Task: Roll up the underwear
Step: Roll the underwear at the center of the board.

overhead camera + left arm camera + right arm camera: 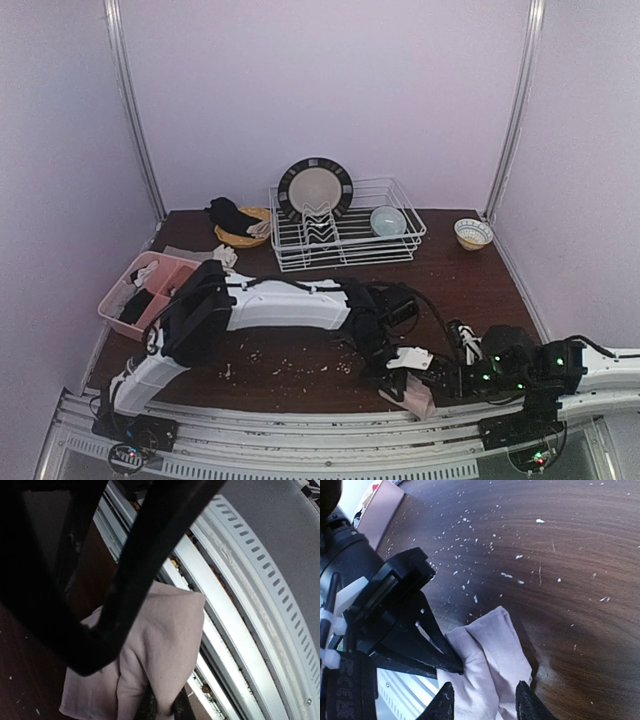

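The underwear (420,399) is a pale pink folded cloth lying at the near edge of the table, partly over the metal rail. In the left wrist view the underwear (165,640) has a raised fold pinched between the dark fingertips of my left gripper (163,707), which is shut on it. My left gripper (393,380) reaches it from the left. In the right wrist view the underwear (495,652) lies between the spread fingertips (444,700) of my right gripper (485,701), which is open. The left gripper's black finger (427,642) presses the cloth's left side.
A white wire dish rack (400,245) at the back holds a plate (315,188) and a bowl (388,220). A small bowl (473,233) stands at the back right. A pink bin (150,290) and a yellow basket (243,230) are at the left. Crumbs (470,560) dot the table.
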Robot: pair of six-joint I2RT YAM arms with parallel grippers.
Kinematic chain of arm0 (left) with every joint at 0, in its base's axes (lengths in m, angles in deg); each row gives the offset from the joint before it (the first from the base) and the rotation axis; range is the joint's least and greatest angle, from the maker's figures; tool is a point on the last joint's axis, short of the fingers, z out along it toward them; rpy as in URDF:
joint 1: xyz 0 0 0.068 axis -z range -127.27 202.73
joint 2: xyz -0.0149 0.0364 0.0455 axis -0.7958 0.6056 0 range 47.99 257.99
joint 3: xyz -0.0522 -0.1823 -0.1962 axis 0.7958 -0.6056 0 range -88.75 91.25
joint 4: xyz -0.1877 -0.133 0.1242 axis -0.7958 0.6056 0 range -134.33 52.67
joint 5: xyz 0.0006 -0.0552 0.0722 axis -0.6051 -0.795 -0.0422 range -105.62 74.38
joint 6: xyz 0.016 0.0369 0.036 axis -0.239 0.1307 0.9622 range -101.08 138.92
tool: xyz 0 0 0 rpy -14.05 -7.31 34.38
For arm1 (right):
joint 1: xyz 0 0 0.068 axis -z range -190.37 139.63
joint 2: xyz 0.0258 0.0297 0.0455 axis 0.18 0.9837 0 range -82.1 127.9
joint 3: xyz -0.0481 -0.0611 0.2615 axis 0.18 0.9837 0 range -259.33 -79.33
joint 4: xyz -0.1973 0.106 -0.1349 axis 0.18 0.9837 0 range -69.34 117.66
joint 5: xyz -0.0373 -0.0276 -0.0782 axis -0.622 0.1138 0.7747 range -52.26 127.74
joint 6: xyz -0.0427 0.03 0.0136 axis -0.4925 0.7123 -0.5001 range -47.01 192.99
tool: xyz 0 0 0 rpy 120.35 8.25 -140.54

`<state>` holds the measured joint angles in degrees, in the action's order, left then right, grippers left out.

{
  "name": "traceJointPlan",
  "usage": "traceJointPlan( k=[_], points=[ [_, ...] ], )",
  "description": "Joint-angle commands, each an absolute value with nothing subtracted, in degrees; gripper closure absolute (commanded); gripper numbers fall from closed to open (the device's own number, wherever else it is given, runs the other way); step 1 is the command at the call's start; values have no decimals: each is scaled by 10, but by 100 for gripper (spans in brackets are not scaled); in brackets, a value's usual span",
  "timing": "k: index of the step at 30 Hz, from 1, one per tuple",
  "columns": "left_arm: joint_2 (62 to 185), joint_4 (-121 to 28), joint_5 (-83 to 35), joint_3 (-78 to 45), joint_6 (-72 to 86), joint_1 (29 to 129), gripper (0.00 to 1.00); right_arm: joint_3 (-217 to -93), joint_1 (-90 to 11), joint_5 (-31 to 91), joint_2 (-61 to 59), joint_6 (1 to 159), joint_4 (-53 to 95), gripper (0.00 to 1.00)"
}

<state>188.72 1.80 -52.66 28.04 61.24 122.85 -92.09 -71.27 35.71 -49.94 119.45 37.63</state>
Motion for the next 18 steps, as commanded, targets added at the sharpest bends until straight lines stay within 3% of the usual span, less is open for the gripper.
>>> traceJointPlan(
  k=[1, 12, 18],
  points=[
    [1952, 114, -547, 345, 572, 1231, 100, -904, -715, 299, -503, 1181, 336, 59],
    [2002, 144, -538, 412, 542, 1228, 100, -902, -722, 253, -435, 1182, 289, 50],
    [1971, 104, -540, 356, 522, 1216, 100, -897, -722, 339, -510, 1211, 332, 49]
  ],
)
